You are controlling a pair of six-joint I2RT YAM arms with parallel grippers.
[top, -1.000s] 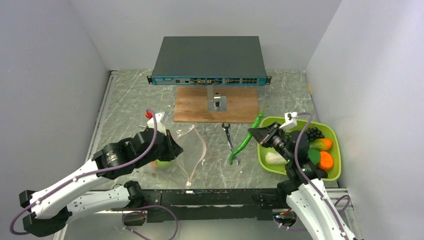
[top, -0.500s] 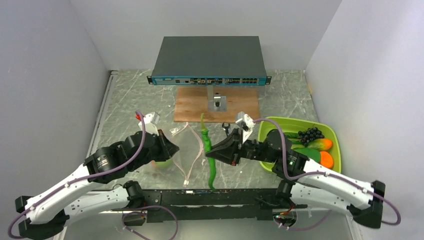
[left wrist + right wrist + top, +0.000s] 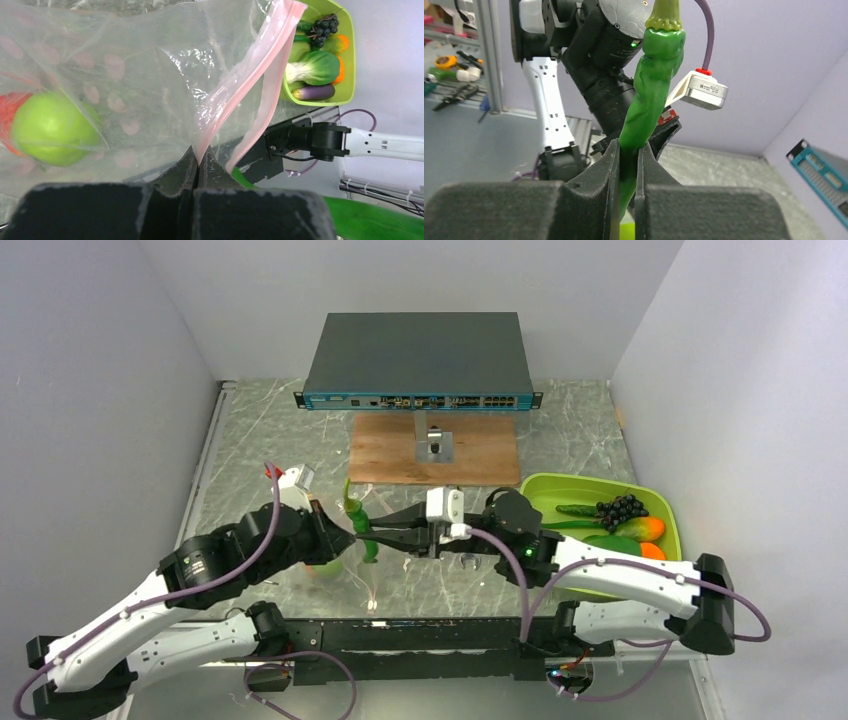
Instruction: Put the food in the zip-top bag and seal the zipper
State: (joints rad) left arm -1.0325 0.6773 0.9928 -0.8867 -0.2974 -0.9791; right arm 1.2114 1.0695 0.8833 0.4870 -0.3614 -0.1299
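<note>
The clear zip-top bag (image 3: 150, 75) hangs from my left gripper (image 3: 199, 156), which is shut on its pinkish-red zipper strip (image 3: 240, 90). A green apple (image 3: 52, 127) and a red strawberry (image 3: 9, 112) lie inside the bag. My right gripper (image 3: 626, 147) is shut on the green chili pepper, which stands upright. In the top view the pepper (image 3: 358, 523) is right beside my left gripper (image 3: 340, 535) and the bag's mouth, and the right gripper (image 3: 378, 538) reaches across from the right. The apple (image 3: 322, 565) shows below the left gripper.
The lime-green tray (image 3: 560, 481) at the right holds black grapes (image 3: 620, 508), a mango (image 3: 641, 528), an orange (image 3: 656, 551), bok choy (image 3: 312, 69) and an eggplant (image 3: 314, 92). A network switch (image 3: 418, 360) and a wooden board (image 3: 432, 452) stand at the back. A wrench (image 3: 466, 561) lies under the right arm.
My right arm has swung left from the tray, carrying the green chili pepper to the bag's mouth. My left gripper has kept its hold on the zipper strip and shifted slightly.
</note>
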